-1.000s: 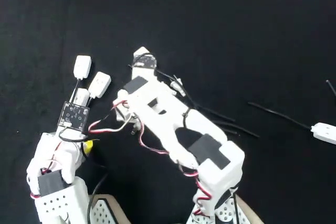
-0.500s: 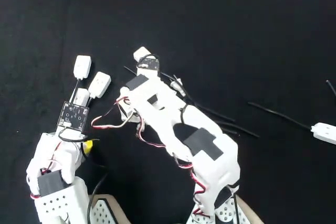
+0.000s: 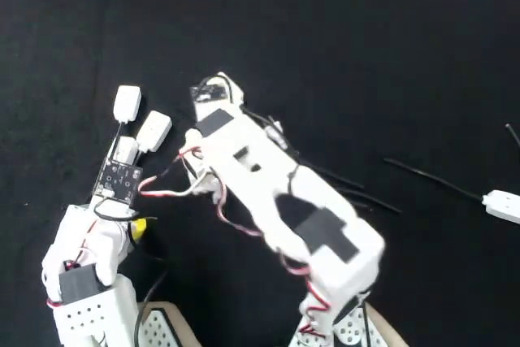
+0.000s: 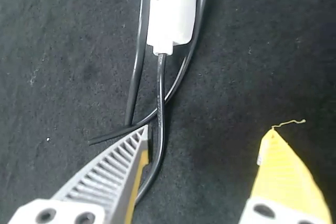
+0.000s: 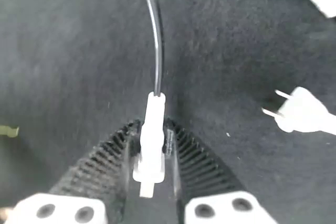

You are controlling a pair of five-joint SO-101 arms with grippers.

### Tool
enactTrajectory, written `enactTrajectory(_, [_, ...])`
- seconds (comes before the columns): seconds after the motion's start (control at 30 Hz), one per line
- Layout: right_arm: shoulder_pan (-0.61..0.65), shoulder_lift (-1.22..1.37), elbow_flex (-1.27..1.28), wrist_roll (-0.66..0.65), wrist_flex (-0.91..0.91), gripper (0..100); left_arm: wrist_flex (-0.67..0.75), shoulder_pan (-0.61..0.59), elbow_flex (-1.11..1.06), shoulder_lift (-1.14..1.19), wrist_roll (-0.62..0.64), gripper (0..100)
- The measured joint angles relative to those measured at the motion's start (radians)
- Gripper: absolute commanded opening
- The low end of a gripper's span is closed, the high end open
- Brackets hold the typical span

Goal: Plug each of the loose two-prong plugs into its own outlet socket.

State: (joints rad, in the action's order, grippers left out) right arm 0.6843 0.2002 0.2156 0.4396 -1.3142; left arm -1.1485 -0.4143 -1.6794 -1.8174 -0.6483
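Currently the right gripper (image 5: 151,126) is clamped on a white plug (image 5: 150,150) by its flat sides, probably to prevent twisting. The left gripper (image 4: 209,132) is spread, straddling black cables (image 4: 160,93) behind an outlet socket, likely to steady it.

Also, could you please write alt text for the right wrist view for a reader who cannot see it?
The right gripper is shut on a slim white connector, whose black cable runs away across the black cloth. A loose white two-prong plug lies apart to one side, prongs pointing toward the cable.
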Motion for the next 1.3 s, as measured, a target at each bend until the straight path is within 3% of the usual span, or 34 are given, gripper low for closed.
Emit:
enactTrajectory(0.23, [0.000, -0.465, 0.342, -0.112, 0.178, 1.1, 0.000, 0.005, 0.000, 0.000, 0.000, 33])
enactTrajectory(0.43, [-0.003, -0.937, 0.704, -0.126, 0.419, 1.1, 0.000, 0.038, 0.002, 0.000, 0.051, 33])
enactTrajectory(0.7, [-0.003, -1.496, 1.226, -0.126, 0.967, 1.1, -0.003, 0.259, 0.031, -0.002, 0.221, 33])
enactTrajectory(0.83, [-0.003, -1.718, 1.424, -0.026, 1.174, 1.1, -0.003, 0.399, 0.084, -0.002, 0.308, 33])
enactTrajectory(1.07, [0.043, -1.867, 1.439, 0.054, 0.999, 1.1, -0.003, 0.686, 0.183, -0.005, 0.506, 33])
enactTrajectory(1.3, [0.094, -1.869, 1.393, 0.054, 0.825, 1.1, -0.003, 0.609, 0.238, -0.005, 0.529, 33])
